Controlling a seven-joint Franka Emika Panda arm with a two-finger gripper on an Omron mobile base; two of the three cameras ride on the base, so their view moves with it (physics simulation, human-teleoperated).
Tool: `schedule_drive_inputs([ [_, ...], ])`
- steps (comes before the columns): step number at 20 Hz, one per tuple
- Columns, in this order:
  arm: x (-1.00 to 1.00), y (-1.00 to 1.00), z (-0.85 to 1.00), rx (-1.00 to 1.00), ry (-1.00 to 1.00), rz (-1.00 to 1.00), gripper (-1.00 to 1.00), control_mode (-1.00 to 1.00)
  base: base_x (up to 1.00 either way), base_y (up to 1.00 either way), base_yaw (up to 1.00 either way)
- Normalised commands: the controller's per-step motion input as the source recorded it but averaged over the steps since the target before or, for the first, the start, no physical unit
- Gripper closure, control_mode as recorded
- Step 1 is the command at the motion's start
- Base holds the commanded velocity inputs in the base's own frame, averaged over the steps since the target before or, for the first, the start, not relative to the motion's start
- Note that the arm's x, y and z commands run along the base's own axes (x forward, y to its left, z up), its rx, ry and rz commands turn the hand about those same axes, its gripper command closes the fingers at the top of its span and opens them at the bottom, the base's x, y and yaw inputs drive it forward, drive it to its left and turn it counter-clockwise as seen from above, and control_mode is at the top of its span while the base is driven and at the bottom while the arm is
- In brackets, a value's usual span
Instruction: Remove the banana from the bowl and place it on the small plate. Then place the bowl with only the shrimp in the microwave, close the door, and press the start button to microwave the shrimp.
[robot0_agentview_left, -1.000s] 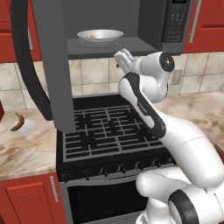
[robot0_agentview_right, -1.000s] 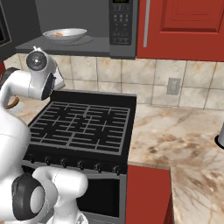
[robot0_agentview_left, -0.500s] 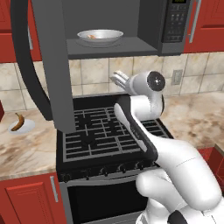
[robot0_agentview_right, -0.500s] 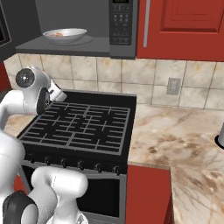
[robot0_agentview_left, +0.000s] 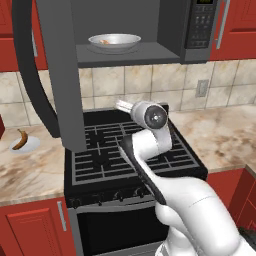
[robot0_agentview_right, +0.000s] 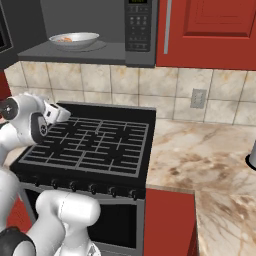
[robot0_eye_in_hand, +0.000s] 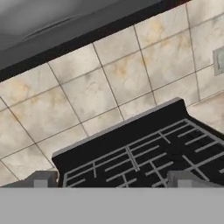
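The bowl (robot0_agentview_left: 114, 40) sits inside the microwave (robot0_agentview_left: 150, 30) with the shrimp (robot0_agentview_left: 104, 41) in it, and the banana (robot0_agentview_left: 20, 139) lies on the plate (robot0_agentview_left: 31, 145) over on the counter (robot0_agentview_left: 30, 170) to the left, so what's left, I'd say, is shutting the door (robot0_agentview_left: 55, 75) and pressing start. The hand (robot0_eye_in_hand: 111, 181) hangs low over the stove (robot0_agentview_left: 130, 155), fingers spread wide and holding nothing, pointed at the tiled wall rather than at the door. The door stands swung out to the left, reaching down near the stove's front corner. The risk I see is in the push: the arm has to get round to the outer face of that door, and if it comes up from underneath it may knock the lower edge or push it wider. A push too near the hinge might leave the door ajar, and then the start button on the panel (robot0_agentview_left: 201, 22) at the right would do nothing. A hard slam could jolt the bowl.
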Motion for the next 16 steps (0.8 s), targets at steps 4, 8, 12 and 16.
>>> schedule_drive_inputs([
  [4,-0.17,0.44,0.00,-0.24,-0.13,-0.04,-1.00,-1.00,0.00,0.00,0.00],
  [8,-0.39,0.58,0.00,-0.22,-0.16,-0.02,-1.00,-1.00,0.00,0.00,0.00],
  [12,-0.46,0.59,0.12,-0.14,-0.18,-0.01,-1.00,-1.00,0.00,0.00,0.00],
  [16,-0.55,0.54,0.20,-0.08,-0.06,0.00,-1.00,-1.00,0.00,0.00,0.00],
])
